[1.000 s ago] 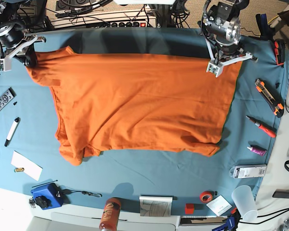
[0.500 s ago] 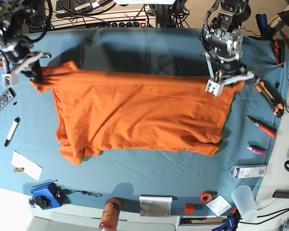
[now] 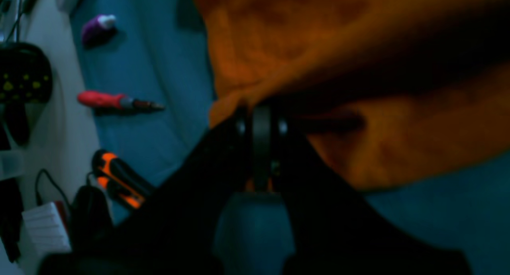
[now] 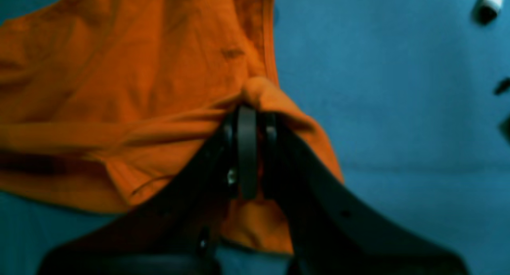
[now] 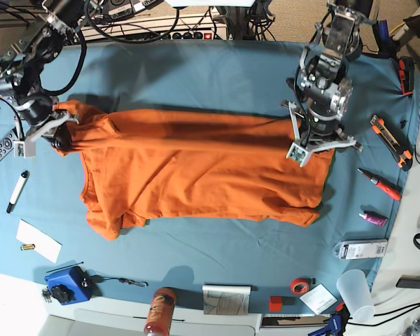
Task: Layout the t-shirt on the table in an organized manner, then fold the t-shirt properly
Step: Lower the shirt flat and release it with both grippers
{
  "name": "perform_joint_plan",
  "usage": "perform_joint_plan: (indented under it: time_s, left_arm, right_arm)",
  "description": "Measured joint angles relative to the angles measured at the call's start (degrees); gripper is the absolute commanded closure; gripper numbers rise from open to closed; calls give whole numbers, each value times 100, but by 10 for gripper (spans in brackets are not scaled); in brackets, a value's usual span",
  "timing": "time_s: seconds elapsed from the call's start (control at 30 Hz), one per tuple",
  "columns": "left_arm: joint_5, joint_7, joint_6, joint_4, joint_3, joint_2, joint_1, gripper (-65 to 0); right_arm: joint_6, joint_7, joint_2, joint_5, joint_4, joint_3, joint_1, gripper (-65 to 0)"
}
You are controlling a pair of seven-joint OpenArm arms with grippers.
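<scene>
The orange t-shirt [image 5: 196, 171] lies across the teal table [image 5: 196, 70], its far edge lifted and folded toward the near side. My left gripper [image 5: 309, 143] is on the base view's right, shut on the shirt's far right corner [image 3: 239, 103]. My right gripper [image 5: 56, 133] is on the base view's left, shut on the far left corner, where bunched cloth [image 4: 259, 91] sits at its fingertips. The lifted edge stretches between both grippers above the lower layer.
On the right lie a utility knife [image 5: 390, 142], a red screwdriver [image 5: 379, 183], a purple tube [image 5: 372, 218] and a plastic cup [image 5: 355, 294]. On the left lie a remote [image 5: 1, 148], a marker [image 5: 17, 190] and a white card [image 5: 38, 240]. A blue box [image 5: 67, 283] and an orange can [image 5: 161, 311] sit at the near edge.
Both grippers have moved toward the near side, carrying the shirt's far edge with them. The teal cloth behind the shirt now shows wider.
</scene>
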Motion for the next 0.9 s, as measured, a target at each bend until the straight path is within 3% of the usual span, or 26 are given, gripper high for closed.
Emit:
perform_joint_plan:
  time_s: [0.4, 0.43, 0.53, 0.7, 0.77, 0.9]
  left_arm:
    - [-382, -297, 105, -815, 0, 2, -527, 0]
    - [-385, -297, 105, -815, 0, 0, -529, -46]
    - [-367, -295, 118, -813, 0, -2, -533, -247]
    - [-365, 256, 1156, -507, 4, 15, -579, -264]
    - [-269, 428, 1298, -105, 4, 15, -579, -264]
    - [-251, 748, 1311, 780, 4, 15, -562, -264]
  right_arm:
    - [175, 293, 13, -192, -1449, 4, 719, 0]
    - [214, 271, 13, -168, -1453, 4, 719, -15]
    - [243, 219, 55, 153, -1451, 4, 719, -176]
    - [236, -87, 393, 1169, -1434, 15, 732, -188]
    - [225, -295, 518, 1576, -1318, 20, 734, -188]
    - [256, -546, 531, 1834, -831, 413, 748, -188]
